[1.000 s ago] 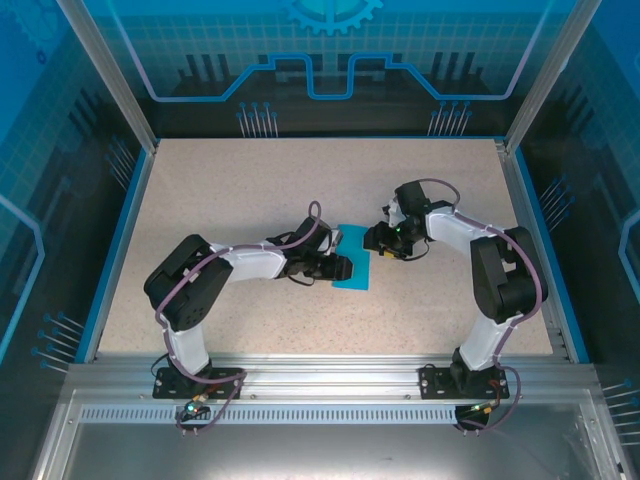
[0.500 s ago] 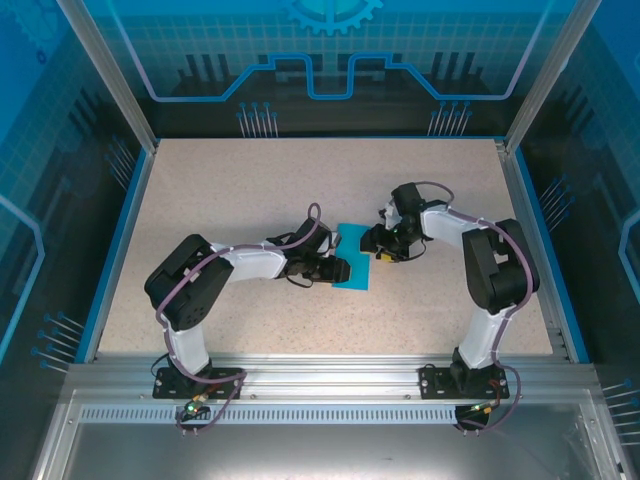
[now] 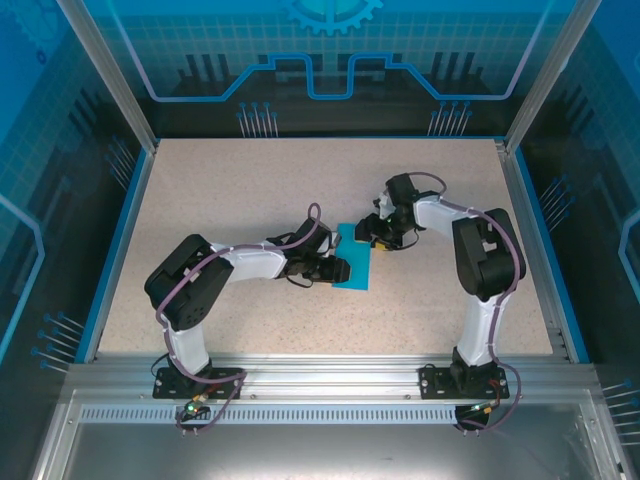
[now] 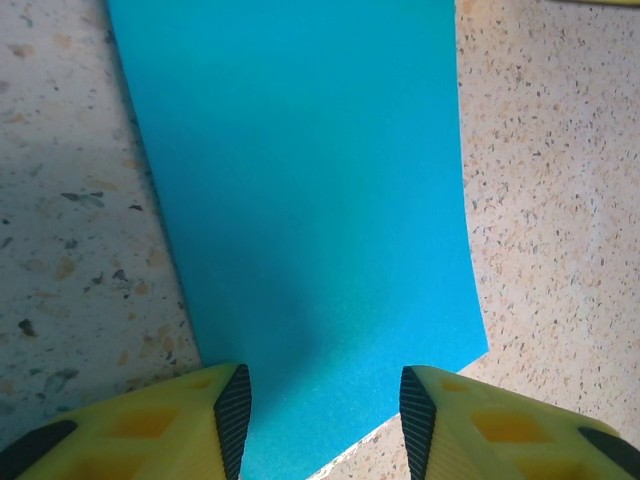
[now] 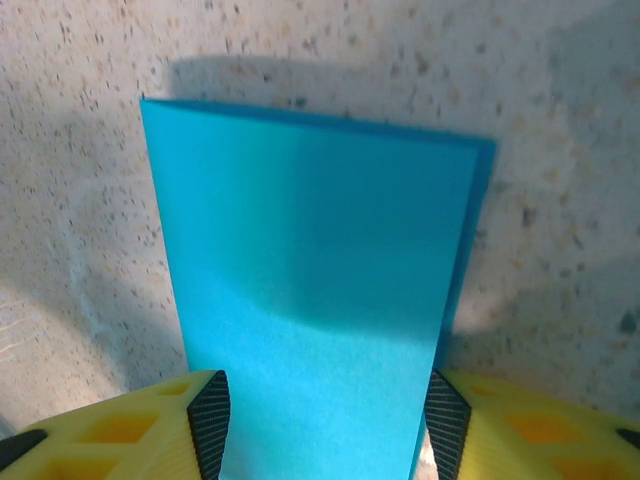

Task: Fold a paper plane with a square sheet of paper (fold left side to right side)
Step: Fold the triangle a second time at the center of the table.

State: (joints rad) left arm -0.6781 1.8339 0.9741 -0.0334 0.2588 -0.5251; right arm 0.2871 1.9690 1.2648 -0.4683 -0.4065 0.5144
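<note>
The square sheet of paper point(image 3: 356, 262) is bright blue and lies flat at the table's middle, folded into a narrow two-layer rectangle. A paper plane is out of view. My left gripper point(image 3: 340, 270) is low over the sheet's near left end, open. In the left wrist view the sheet point(image 4: 300, 190) runs away from between the open left gripper point(image 4: 325, 425). My right gripper point(image 3: 372, 236) is over the far end, open. In the right wrist view the sheet point(image 5: 315, 270) spans almost the whole gap of the right gripper point(image 5: 325, 425), and a lower layer peeks out along its right edge.
The speckled beige tabletop point(image 3: 250, 190) is bordered by a blue rim point(image 3: 118, 240) and metal posts at the corners. Both arms reach in from the near edge and meet at the middle.
The right arm has swung left, bringing its gripper further over the sheet's far end. The left arm and the sheet have stayed put.
</note>
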